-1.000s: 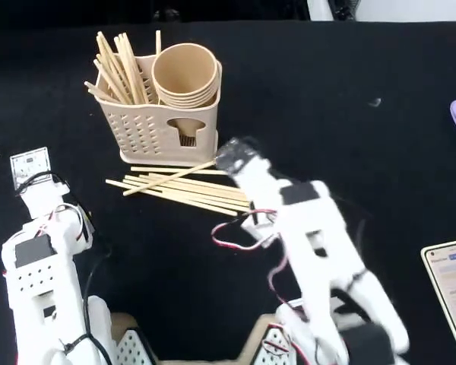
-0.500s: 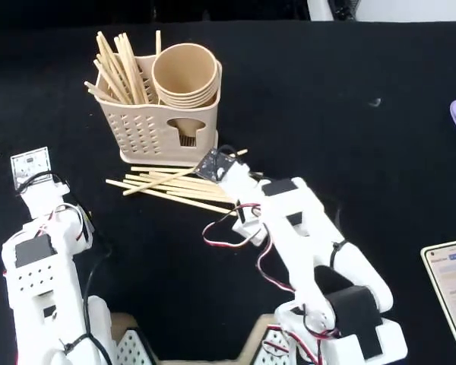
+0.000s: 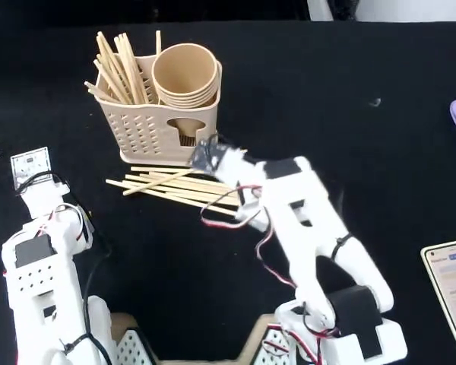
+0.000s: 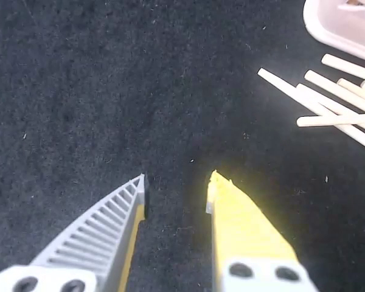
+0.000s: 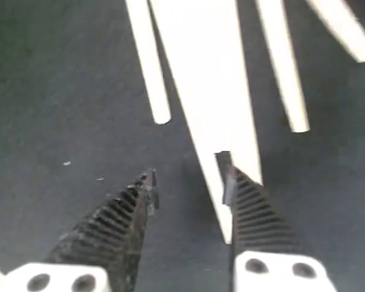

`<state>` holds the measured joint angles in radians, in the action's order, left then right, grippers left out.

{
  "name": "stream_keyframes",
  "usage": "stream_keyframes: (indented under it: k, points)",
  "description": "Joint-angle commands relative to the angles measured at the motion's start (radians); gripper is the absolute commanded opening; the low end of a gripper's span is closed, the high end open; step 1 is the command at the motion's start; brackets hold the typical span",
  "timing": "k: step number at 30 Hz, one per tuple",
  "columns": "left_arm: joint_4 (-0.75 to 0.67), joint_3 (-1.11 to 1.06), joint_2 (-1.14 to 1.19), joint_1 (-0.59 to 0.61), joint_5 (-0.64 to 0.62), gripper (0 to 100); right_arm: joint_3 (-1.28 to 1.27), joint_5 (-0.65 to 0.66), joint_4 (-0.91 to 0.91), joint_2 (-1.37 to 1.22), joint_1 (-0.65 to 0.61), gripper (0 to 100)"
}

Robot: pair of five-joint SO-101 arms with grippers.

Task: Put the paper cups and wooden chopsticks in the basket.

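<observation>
The high view places the right tool (image 3: 209, 156) over the near end of the loose wooden chopsticks (image 3: 175, 188), just short of the basket (image 3: 148, 133), which holds the stacked paper cups (image 3: 185, 72) and a sheaf of upright chopsticks (image 3: 118, 65). The right wrist view adds what the high view hides: the right tool (image 5: 188, 179) stands moderately parted and grips nothing, with the loose chopsticks (image 5: 207, 79) beneath and ahead of it, one stick end lying between its tips, close to one finger (contact cannot be told). The left wrist view has the left tool (image 4: 176, 182) parted and holding nothing above the bare black surface (image 4: 79, 91), the stick ends (image 4: 328, 103) and a basket corner (image 4: 347, 24) farther off. Since a second ago the right tool has swung across the pile toward the basket; the left arm has kept still. A phone (image 3: 450, 281) lies well to the right of the right arm.
</observation>
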<state>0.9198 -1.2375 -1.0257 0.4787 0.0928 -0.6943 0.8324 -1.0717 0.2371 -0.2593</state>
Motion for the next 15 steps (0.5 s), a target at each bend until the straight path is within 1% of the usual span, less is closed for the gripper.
stream_keyframes:
  k: [1, 2, 4, 6, 7, 8, 12, 14, 15]
  points:
    - [-0.020, 0.007, 0.003, 0.004, 0.000, 17, 0.091, -0.077, -0.014, 0.005, 0.089, 4.4]
    - [-0.020, 0.007, 0.003, 0.004, 0.000, 17, 0.096, -0.100, -0.014, 0.005, 0.112, 0.6]
    - [-0.021, 0.007, 0.003, 0.004, 0.000, 17, 0.097, -0.127, -0.012, 0.005, 0.155, 2.1]
    - [-0.021, 0.007, 0.003, 0.002, 0.000, 17, 0.097, -0.158, 0.008, 0.005, 0.193, 1.0]
    - [-0.021, 0.007, 0.003, 0.002, 0.000, 17, 0.094, -0.203, 0.044, 0.005, 0.210, 1.1]
    - [-0.021, 0.007, 0.003, 0.002, 0.000, 17, 0.093, -0.281, 0.095, -0.001, 0.229, 1.1]
    - [-0.021, 0.007, 0.003, 0.002, 0.000, 17, 0.050, -0.687, 0.365, -0.048, 0.265, 1.1]
    - [-0.021, 0.007, 0.003, 0.002, 0.000, 17, 0.038, -0.832, 0.496, -0.096, 0.249, 1.1]
    - [-0.021, 0.007, 0.003, 0.002, 0.000, 17, 0.038, -0.882, 0.548, -0.128, 0.227, 1.2]
